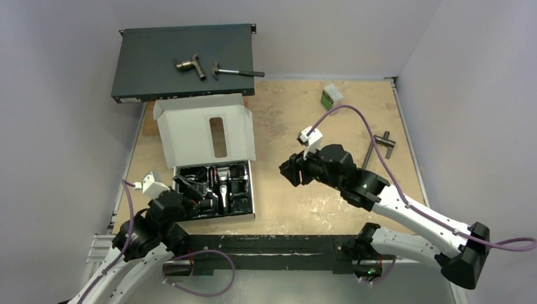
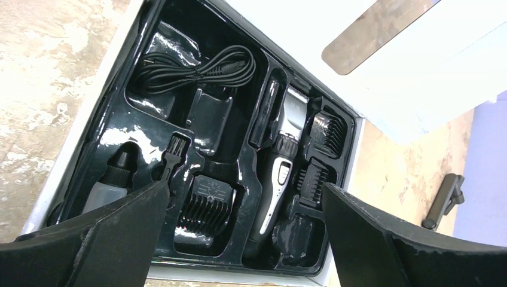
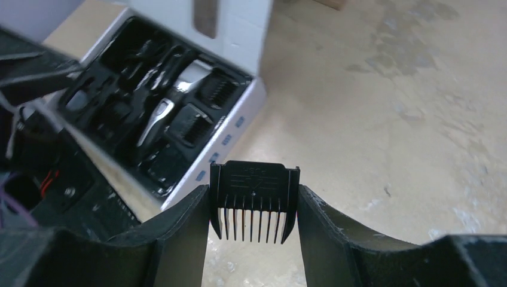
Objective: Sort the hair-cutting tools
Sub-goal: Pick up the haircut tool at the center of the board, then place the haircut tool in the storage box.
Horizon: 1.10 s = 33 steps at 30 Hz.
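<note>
Comb attachments [image 2: 206,209]: three in tray [image 2: 134,128], one pinched by right claw [image 3: 254,197]; one clipper [image 2: 281,161]; left claw [image 2: 245,186] gaping.

You have no readable text here. The black comb attachment [image 3: 254,179] bears raised marks on its top band, too faint to make out. Blue marks along the white box [image 3: 251,101] wall, and the green label [image 1: 327,100] on a small carton [image 1: 334,93], are too small to read.
</note>
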Available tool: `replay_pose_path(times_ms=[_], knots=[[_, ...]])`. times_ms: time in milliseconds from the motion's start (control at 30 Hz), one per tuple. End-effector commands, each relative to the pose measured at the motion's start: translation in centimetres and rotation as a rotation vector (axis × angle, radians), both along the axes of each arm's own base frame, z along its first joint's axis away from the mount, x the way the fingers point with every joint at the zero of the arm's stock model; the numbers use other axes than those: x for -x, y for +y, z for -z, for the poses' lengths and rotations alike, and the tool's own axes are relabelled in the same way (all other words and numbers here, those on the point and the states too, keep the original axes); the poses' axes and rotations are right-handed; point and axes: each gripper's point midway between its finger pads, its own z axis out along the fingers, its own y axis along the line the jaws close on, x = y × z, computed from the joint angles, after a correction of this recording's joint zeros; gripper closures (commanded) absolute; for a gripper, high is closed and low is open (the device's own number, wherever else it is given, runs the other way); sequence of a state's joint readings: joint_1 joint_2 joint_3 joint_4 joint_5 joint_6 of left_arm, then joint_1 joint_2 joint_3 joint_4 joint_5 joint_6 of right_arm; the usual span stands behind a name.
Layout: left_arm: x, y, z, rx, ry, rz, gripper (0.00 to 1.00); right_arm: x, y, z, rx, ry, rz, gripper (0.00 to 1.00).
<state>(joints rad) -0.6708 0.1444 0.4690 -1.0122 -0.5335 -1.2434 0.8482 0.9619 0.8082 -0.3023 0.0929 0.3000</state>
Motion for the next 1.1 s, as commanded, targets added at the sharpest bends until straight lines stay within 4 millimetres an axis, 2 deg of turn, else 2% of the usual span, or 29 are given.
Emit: replay_pose_path(times_ms=[0,167,367,600,733,900,1067], knots=[[0.5,1.3,-1.3,-0.016,-0.035,-0.025,0.00,3.1,4.3,-4.0,-0.045,-0.207,-0.320,1.00],[1.2,2.3,-1.3,-0.015,-0.043,-0.053,0.00,5.4,6.7,-4.0,0.068,-0.448,-0.527,1.00],[1.1,2.4,-1.3,0.012,-0.073,-0.064,0.00,5.7,9.9,-3.2,0.200,-0.568,-0.730,1.00],[1.2,2.7,-1.1,0.005,-0.063,-0.077,0.00,5.8,14.3,-1.6,0.212,-0.594,-0.895,1.00],[1.4,3.0,-0.7,0.013,-0.050,-0.103,0.00,6.5,16.4,-0.4,0.220,-0.572,-0.990,1.00],[2.2,4.6,0.2,0.043,-0.009,-0.218,0.02,8.0,18.5,3.3,0.300,-0.508,-1.136,1.00],[2.3,4.7,0.5,0.021,0.033,-0.232,0.02,8.5,19.5,5.5,0.353,-0.460,-1.200,1.00]])
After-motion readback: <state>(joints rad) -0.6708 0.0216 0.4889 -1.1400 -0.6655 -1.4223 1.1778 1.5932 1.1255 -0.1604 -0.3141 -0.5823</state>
